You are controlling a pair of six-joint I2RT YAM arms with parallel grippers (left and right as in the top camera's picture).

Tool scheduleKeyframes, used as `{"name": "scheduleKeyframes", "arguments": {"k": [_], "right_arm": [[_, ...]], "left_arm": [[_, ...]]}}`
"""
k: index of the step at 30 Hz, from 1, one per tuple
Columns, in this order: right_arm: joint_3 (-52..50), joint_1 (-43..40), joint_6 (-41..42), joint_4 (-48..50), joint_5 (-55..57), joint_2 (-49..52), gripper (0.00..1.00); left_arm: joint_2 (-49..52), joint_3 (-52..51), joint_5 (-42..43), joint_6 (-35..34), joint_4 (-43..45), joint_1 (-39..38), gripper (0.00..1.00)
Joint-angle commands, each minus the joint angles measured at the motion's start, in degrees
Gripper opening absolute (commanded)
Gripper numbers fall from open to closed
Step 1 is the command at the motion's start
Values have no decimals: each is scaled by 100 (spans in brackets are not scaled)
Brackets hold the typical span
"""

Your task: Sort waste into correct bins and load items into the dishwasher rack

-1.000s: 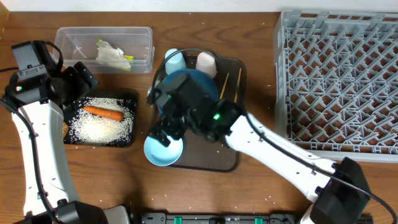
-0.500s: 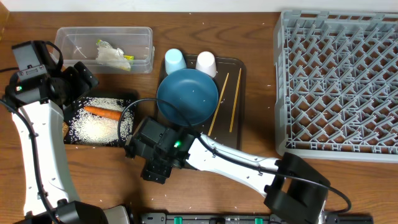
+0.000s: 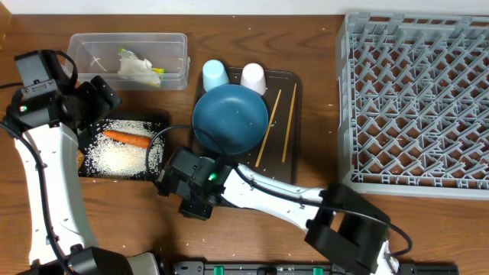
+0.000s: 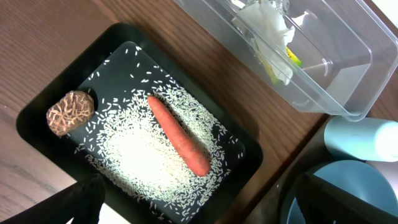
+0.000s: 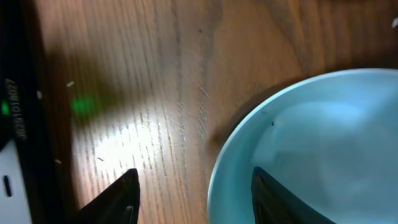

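The waste looked sorted. Straight below the left gripper, whose jaws hung wide apart and empty, the black tray held the carrot, the rice and the brown lump. Just beyond that tray from the gripper, the clear tub held the tissue and the wrapper.

The loading was not yet begun as far as could be seen, for the rack stood bare, well away from both grippers. The plate, the light-blue cup, the white cup and the chopsticks lay on the serving tray, just behind the right gripper.

The right gripper was low over the table with the bowl at its tips. One finger stood outside the rim and the other inside it, and the jaws were partly apart — no pinch on the rim was visible yet.

Compared with a second earlier, the right arm had swung off the plate and now reached in low along the table's near edge, uncovering the plate and chopsticks. The bowl — then plain in the overhead view — was hidden beneath the gripper. Half a second earlier the pose was almost the same. The left arm had not moved.
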Motion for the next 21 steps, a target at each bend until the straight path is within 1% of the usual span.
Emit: {"name": "scheduleKeyframes", "arguments": {"k": [1,3,6,10,16,21], "right_arm": [[66,15,-15,4,81,83,47],[66,15,-13,9,85,83,44],[63,15,-13,-28,87,87,43],[61,17,-13,-98,90,94,38],[61,15,-13,-131,90,184,41],[63,17,-11,-151,131,184,31]], "left_arm": [[-39,83,-28,-28,2,24,98],[-39,83,-28,-28,2,24,98],[-39,83,-28,-28,2,24,98],[-39,83,-28,-28,2,24,98],[-39,83,-28,-28,2,24,98],[-39,83,-28,-28,2,24,98]]}}
